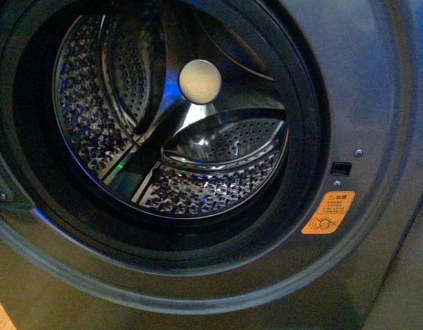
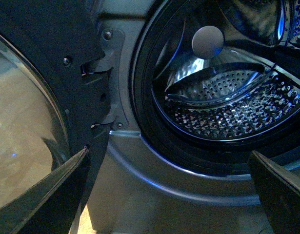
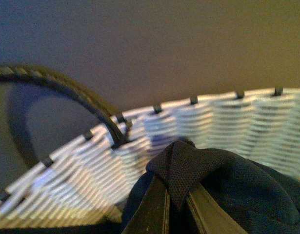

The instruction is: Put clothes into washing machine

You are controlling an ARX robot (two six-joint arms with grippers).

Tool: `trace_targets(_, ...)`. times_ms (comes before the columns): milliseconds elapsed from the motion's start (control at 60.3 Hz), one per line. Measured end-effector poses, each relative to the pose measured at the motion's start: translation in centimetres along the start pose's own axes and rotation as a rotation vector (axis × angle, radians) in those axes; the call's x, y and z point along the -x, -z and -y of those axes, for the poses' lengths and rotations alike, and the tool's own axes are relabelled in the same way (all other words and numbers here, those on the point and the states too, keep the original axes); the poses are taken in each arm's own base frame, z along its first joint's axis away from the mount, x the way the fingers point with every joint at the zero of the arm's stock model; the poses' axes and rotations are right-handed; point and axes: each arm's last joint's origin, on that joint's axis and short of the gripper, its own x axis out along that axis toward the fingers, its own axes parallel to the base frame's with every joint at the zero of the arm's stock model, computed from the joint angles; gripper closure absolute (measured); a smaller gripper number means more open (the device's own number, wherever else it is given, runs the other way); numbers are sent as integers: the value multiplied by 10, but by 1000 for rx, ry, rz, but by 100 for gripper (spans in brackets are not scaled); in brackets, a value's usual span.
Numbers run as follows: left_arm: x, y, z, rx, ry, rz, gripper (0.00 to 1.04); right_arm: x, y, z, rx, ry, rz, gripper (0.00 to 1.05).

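The left gripper point(image 2: 169, 152) stood wide open, its two dark fingers point(image 2: 52, 195) well apart and holding nothing. It faced the washing machine point(image 1: 376, 103), between the open door point(image 2: 23, 122) and the round mouth. The drum point(image 1: 211, 189) showed only its perforated steel wall and the cream disc point(image 1: 199, 81). The right gripper point(image 3: 178, 187) was narrowed onto a raised fold of the clothes point(image 3: 237, 190), the dark navy fabric pinched between its fingers point(image 3: 150, 209). The rest of the garment lay heaped in a white woven basket point(image 3: 228, 117) with a dark handle point(image 3: 67, 85), just beside the fingers.
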Motion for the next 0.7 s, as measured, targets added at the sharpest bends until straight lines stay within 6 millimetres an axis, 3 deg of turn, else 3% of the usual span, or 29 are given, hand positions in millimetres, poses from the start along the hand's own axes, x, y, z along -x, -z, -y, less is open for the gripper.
trace_targets(299,0,0,0,0,0,0,7,22,-92,-42,96,-122,243,102)
trace_targets(332,0,0,0,0,0,0,7,25,-110,-52,111,-150,287,102)
trace_targets(498,0,0,0,0,0,0,7,35,-161,-82,133,-228,396,102)
trace_targets(697,0,0,0,0,0,0,7,45,-229,-133,142,-353,495,102)
